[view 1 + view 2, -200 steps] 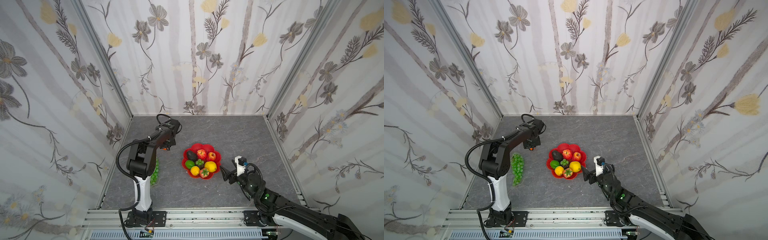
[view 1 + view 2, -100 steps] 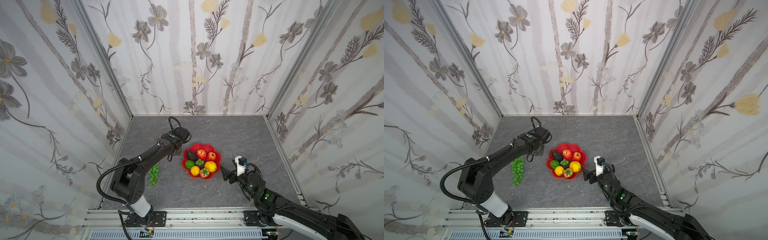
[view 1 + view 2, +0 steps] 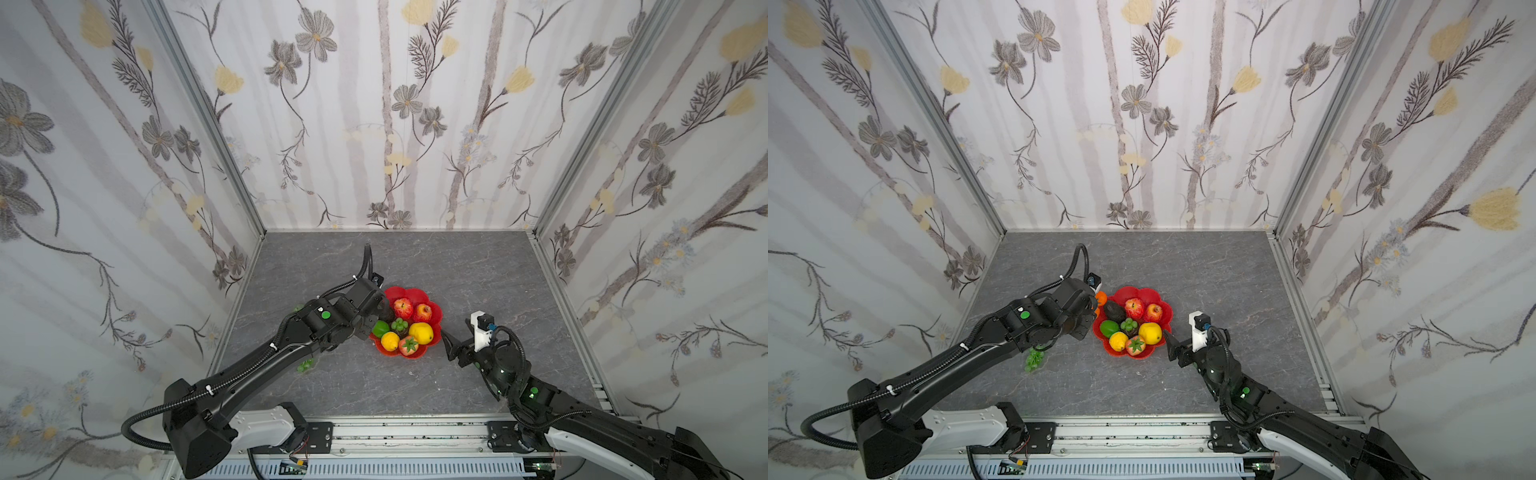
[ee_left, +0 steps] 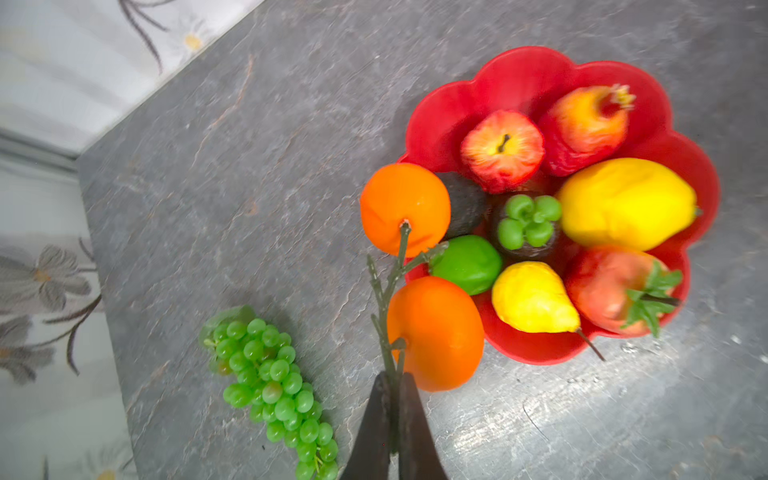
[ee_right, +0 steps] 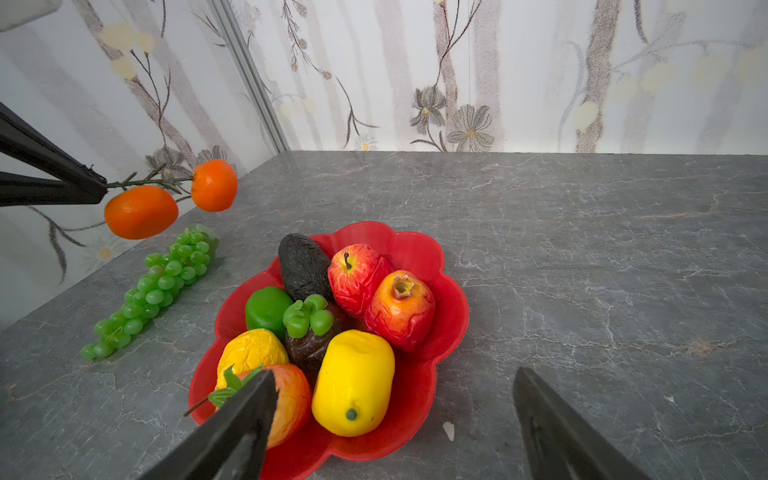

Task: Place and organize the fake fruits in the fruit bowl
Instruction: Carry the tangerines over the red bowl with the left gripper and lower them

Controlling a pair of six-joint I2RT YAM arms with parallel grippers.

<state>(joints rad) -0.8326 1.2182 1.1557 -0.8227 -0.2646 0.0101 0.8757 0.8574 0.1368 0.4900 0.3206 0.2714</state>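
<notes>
My right hand (image 5: 395,372) hangs spread apart just beside the near right edge of the red bowl (image 5: 415,249), which is full of fruit (image 5: 353,382). Left of it the grapes (image 4: 270,374) lie on the counter (image 4: 249,166). My left hand (image 4: 395,378) is clamped on the twig (image 4: 391,359) of two tangerines (image 4: 434,332), in the air by the bowl's left rim

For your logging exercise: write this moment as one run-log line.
left claw: shut on tangerine twig, aloft by bowl | right claw: open, empty, near bowl | grapes: on table
</notes>
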